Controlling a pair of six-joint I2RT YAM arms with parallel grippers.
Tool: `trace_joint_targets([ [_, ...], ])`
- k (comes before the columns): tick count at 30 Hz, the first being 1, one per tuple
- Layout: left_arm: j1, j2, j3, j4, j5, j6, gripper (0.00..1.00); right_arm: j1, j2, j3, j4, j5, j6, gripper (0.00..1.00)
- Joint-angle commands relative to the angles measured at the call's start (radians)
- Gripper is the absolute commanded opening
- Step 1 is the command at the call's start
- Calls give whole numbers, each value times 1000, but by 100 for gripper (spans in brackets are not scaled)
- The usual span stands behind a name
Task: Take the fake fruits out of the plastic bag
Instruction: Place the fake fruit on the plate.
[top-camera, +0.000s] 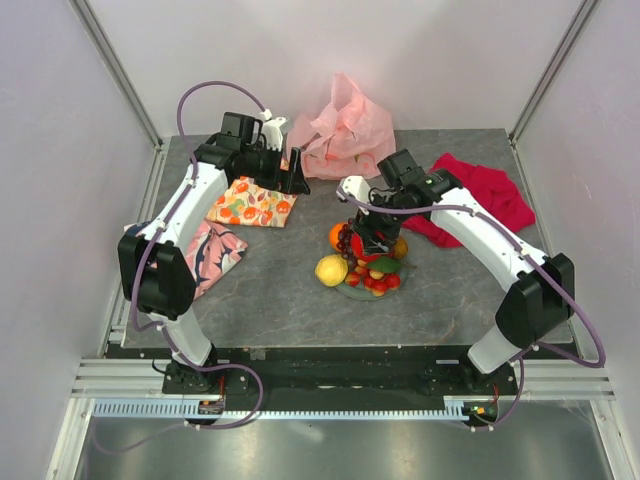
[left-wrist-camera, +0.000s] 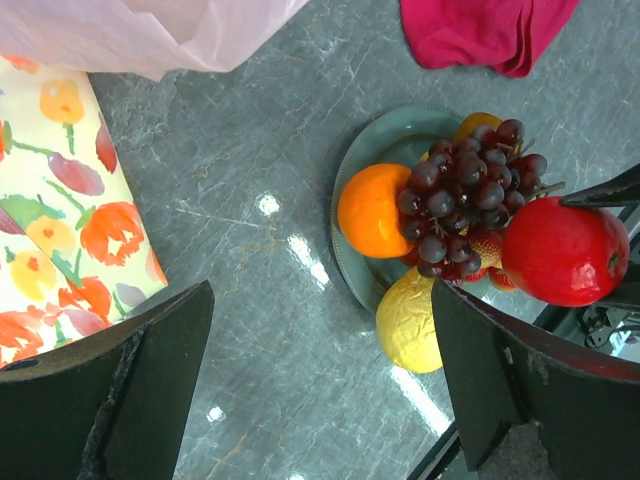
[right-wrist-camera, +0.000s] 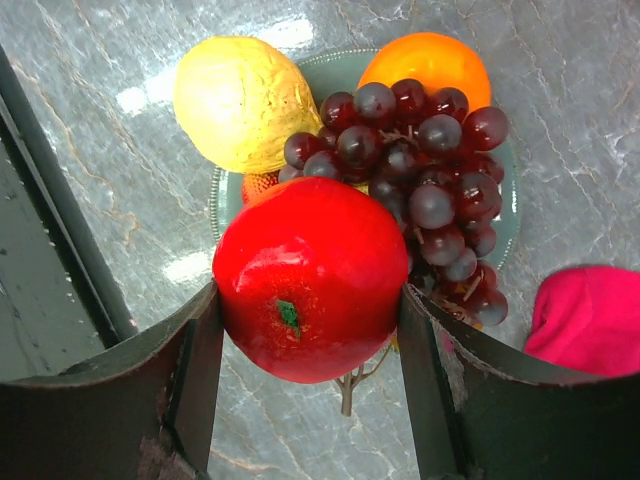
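The fake fruits are piled on a teal plate (top-camera: 352, 292) mid-table: a yellow lemon (top-camera: 331, 270), an orange (top-camera: 338, 236), dark grapes (right-wrist-camera: 430, 170) and small red pieces (top-camera: 382, 283). My right gripper (right-wrist-camera: 310, 320) is shut on the red apple (right-wrist-camera: 310, 280), holding it just above the pile, with a finger pressed on each side. The pale-pink plastic bag (top-camera: 340, 135) lies crumpled at the back of the table. My left gripper (top-camera: 295, 180) hovers between the bag and the plate, wide open with nothing between its fingers (left-wrist-camera: 150, 380).
A flower-printed orange-and-white cloth (top-camera: 250, 203) lies left of the plate. Further left, by the left arm, lies a pink-and-navy cloth (top-camera: 215, 255). At the back right is a red cloth (top-camera: 480, 195), under the right arm. Metal frame posts stand at the table's corners.
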Motion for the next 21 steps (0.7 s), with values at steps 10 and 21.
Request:
trace_joint_targets([
  [10,7,6,10,37,38,-24,96,31,10,-44,102,72,-39,61],
  [21,7,3,-12,38,55,-20,96,40,2,-42,102,69,-31,81],
])
